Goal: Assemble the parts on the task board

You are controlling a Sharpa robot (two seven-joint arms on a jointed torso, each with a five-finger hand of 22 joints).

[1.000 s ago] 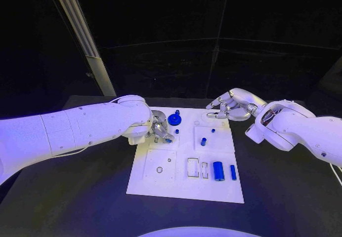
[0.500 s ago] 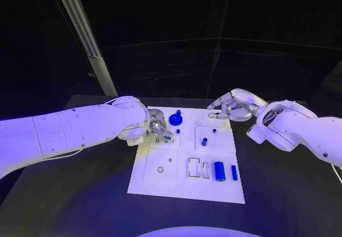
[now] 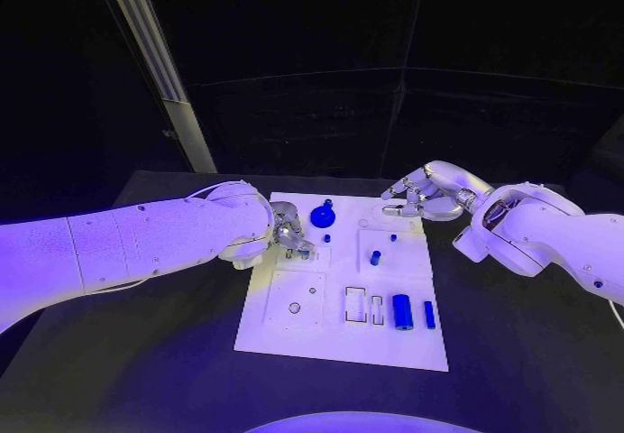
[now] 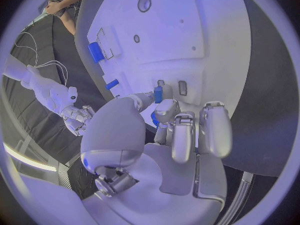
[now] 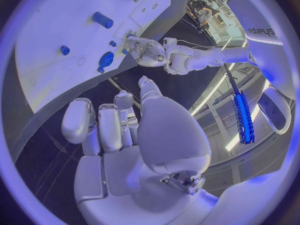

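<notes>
At left robot hand [image 3: 289,236]: small part [image 4: 158,93].

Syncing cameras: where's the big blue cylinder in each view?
Head view: big blue cylinder lies near the task board front edge.
Left wrist view: cylinder by the rectangular slots.
Right wrist view: cylinder out of view.
Shared landmark: the blue round knob part.

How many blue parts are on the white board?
6: disc and pin mid-far, dot and stub right of them, cylinder and bar near-right. Left robot hand may hide more.
</notes>
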